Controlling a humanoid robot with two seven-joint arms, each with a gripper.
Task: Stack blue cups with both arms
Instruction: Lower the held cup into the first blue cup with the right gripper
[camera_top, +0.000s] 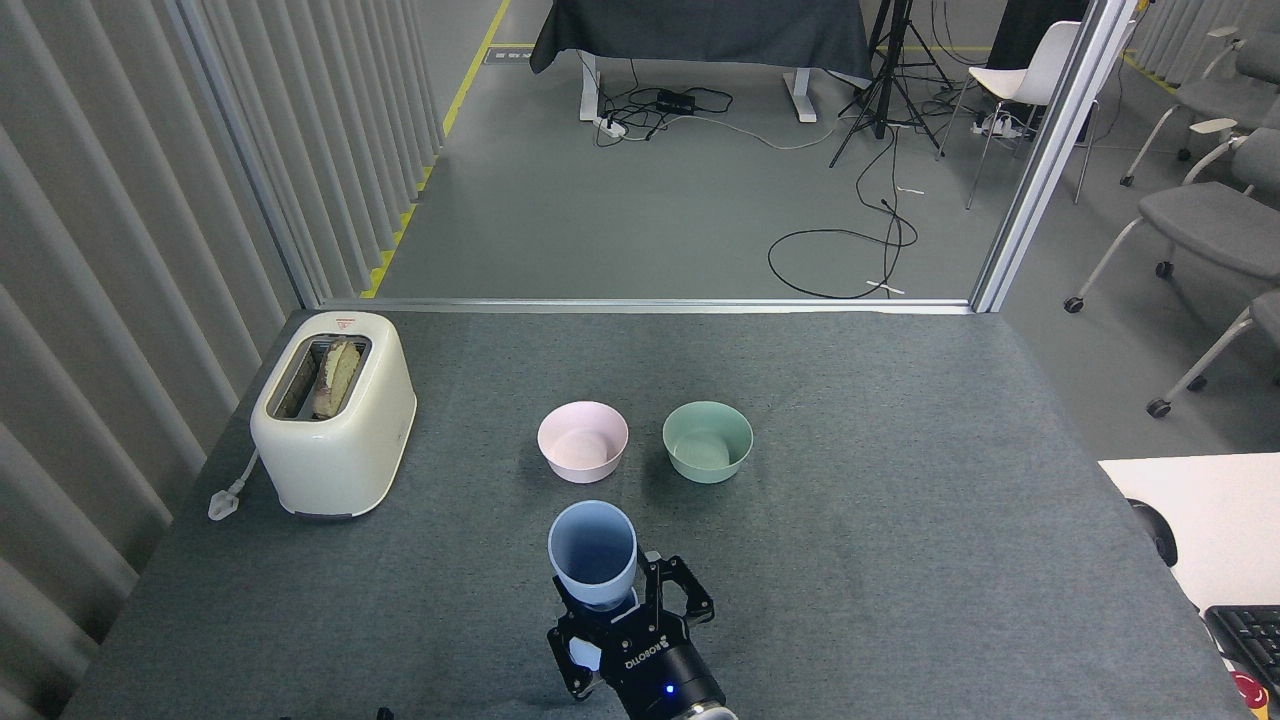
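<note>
One pale grey-blue cup (592, 553) hangs upright above the table's front middle, mouth up, with my right gripper (625, 606) shut on its lower part. The black gripper comes up from the bottom edge and shows white lettering and a blue light. The second blue cup (583, 655) stands right below the held one. It is almost wholly hidden behind the gripper, with only a pale sliver showing between the fingers. Whether the two cups touch is not visible. My left arm is out of view.
A pink bowl (583, 441) and a green bowl (707, 440) stand side by side just behind the held cup. A cream toaster (333, 410) with bread in its slot sits at the left, its plug (226, 497) beside it. The grey table (900, 520) stretches wide and empty on the right.
</note>
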